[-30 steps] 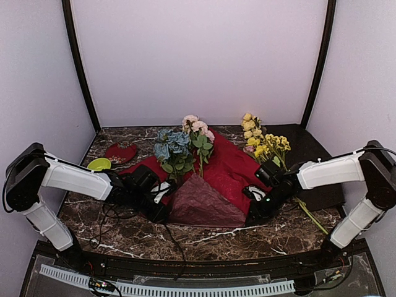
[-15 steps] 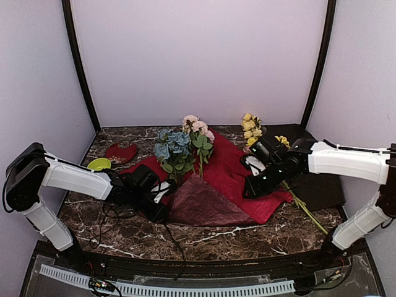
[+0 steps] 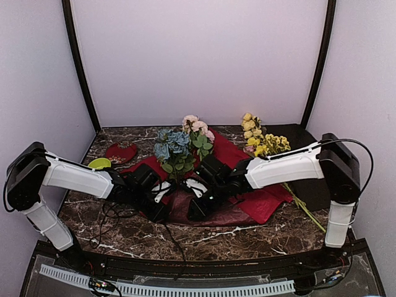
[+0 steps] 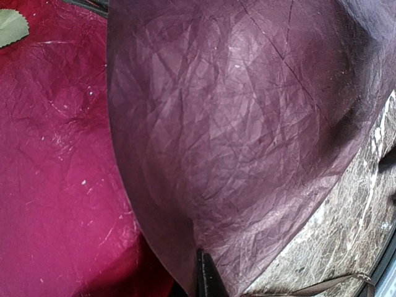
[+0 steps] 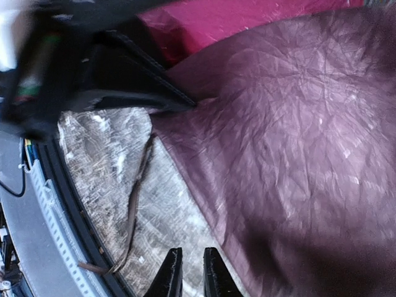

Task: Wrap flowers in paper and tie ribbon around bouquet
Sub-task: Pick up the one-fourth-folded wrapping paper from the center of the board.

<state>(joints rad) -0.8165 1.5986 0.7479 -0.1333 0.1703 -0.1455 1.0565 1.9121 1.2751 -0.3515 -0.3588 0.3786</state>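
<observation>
The flowers [image 3: 175, 148], a blue cluster with pink and white roses, lie on the red face of the paper [image 3: 238, 170]. A dull burgundy flap of the paper [image 4: 247, 136] is folded over the stems. At that flap's near left edge my left gripper [image 3: 162, 213] is shut on the paper, its fingertips [image 4: 207, 275] pinching the crease. My right gripper [image 5: 189, 275] hovers over the marble just beside the flap's edge, jaws narrowly open with nothing between them. It sits close to the left gripper [image 5: 185, 104]. A thin dark ribbon [image 5: 132, 207] trails across the marble toward the front rail.
Yellow-blossomed stems [image 3: 266, 143] lie at the paper's right, over a flat dark maroon sheet [image 3: 315, 185]. A red heart-shaped lump [image 3: 120, 151] and a yellow-green bowl [image 3: 99, 164] sit at back left. The table's front rail [image 3: 167, 288] is close below the grippers.
The right arm left the flap's right corner, lifted, and swung left across the paper to beside the left gripper. The left arm has held still on the paper.
</observation>
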